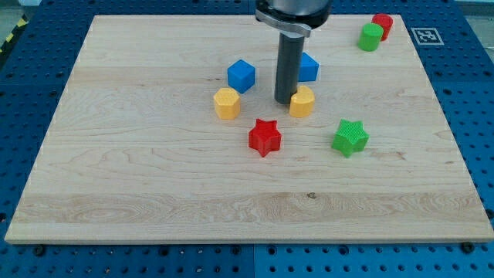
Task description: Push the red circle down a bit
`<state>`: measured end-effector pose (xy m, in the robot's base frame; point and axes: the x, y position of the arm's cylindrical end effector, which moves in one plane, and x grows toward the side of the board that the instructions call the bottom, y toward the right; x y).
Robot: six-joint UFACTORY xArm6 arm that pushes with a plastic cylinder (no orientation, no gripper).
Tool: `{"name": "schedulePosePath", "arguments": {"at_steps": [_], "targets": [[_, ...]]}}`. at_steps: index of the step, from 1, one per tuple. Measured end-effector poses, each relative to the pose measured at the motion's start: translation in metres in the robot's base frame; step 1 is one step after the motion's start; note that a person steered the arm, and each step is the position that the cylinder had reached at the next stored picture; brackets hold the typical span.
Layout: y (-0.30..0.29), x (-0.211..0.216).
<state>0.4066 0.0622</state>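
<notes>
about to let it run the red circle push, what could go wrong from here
1. My tip sits mid-board against a yellow block, far from the red circle at the view's top right; heading there may drag the yellow block or clip the blue block.
2. A green block touches the red circle at its lower left, so a downward push could carry both.

Just one view here: the wooden board [154, 193] is being looked down on at an angle from beyond its bottom edge, all four corners being fit in, blue pegboard [478, 116] being caught around it.
</notes>
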Motion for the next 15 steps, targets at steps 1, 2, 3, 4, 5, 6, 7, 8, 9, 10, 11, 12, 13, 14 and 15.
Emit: {"name": "schedulePosePath", "arguments": {"at_steps": [1,2,3,4,5,6,7,8,9,10,11,12,13,14,15], "targets": [[0.007,0.000],[0.008,-0.013],[0.026,-0.015],[0.067,-0.015],[0.101,-0.025],[0.100,-0.063],[0.082,-0.101],[0.052,-0.144],[0.073,-0.188],[0.109,-0.194],[0.139,-0.208],[0.170,-0.215],[0.198,-0.191],[0.225,-0.165],[0.224,-0.163]]}}
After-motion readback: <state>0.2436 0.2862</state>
